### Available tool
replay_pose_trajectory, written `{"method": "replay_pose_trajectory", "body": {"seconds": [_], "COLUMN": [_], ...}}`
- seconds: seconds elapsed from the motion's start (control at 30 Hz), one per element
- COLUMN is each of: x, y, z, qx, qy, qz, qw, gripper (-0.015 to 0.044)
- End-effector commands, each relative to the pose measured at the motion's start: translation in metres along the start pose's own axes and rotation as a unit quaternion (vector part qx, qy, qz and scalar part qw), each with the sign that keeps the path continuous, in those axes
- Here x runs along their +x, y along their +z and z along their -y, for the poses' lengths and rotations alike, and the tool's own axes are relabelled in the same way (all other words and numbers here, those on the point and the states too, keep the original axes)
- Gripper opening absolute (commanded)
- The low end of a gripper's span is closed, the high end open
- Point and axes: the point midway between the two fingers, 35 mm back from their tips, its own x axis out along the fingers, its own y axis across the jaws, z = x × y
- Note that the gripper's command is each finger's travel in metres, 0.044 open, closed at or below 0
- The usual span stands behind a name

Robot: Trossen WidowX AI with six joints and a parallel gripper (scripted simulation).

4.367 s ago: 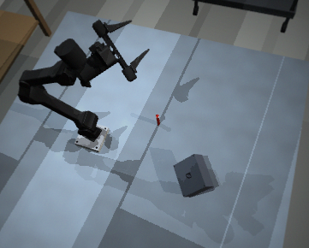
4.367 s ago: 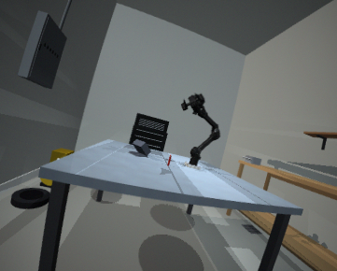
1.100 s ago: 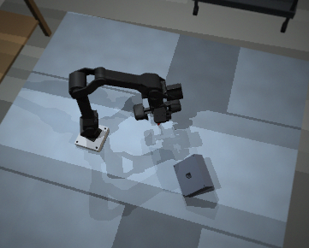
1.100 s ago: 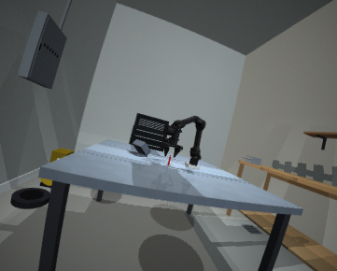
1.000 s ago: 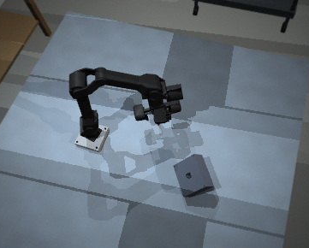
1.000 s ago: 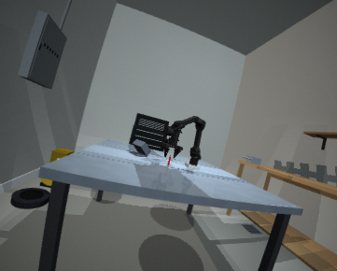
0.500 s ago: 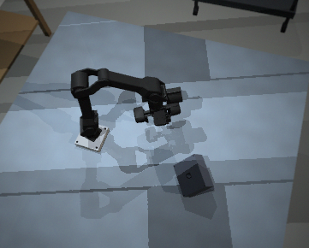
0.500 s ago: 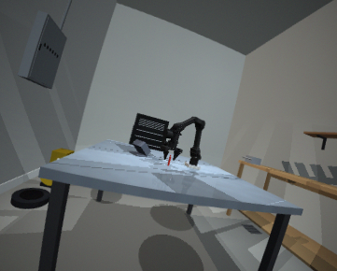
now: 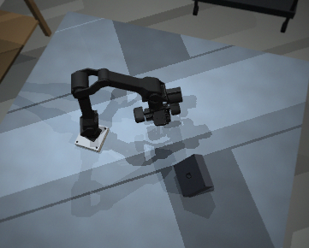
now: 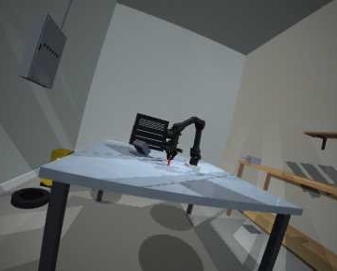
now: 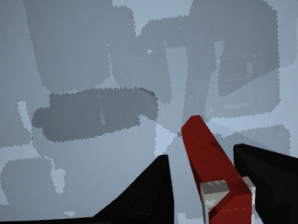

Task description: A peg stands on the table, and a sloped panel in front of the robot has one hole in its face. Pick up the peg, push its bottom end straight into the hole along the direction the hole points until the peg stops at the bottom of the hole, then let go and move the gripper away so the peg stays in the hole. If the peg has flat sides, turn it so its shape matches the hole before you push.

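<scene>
A red peg with a pale band near its top (image 11: pixel 215 160) (image 10: pixel 169 161) stands on the table (image 9: pixel 263 90) (image 10: pixel 109 179), leaning slightly; it is hidden in the top view. My gripper (image 11: pixel 201 159) (image 10: pixel 172 156) is low around the peg, fingers part open. In the wrist view the right finger is close against the peg, perhaps touching, and a gap shows between the left finger and the peg. The dark block with the sloped panel (image 9: pixel 195 181) (image 10: pixel 141 147) sits apart from the gripper, its small hole (image 9: pixel 188 175) in the face; the hole's exact shape is too small to tell.
The arm's white base plate (image 9: pixel 92 143) is on the table, left of the gripper in the top view. A wooden bench (image 9: pixel 14 47) and a dark cart (image 9: pixel 250 6) stand off the table. Shadows of the arm fall around the peg.
</scene>
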Motion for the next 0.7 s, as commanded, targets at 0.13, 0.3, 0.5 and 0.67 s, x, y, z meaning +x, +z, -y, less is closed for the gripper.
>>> {"method": "replay_pose_trajectory", "body": {"seconds": [0.13,0.3,0.5,0.67], "x": [0.0,0.0,-0.002,-0.016], "y": [0.0,0.0,0.0,0.0], "z": [0.0,0.0,-0.001,-0.002], "qx": [0.0,0.0,0.0,0.001], "qy": [0.001,0.001,0.001,0.0], "qz": [0.0,0.0,0.0,0.0], "qw": [1.0,1.0,1.0,1.0], "gripper": [0.002,0.0,0.0,0.0]}}
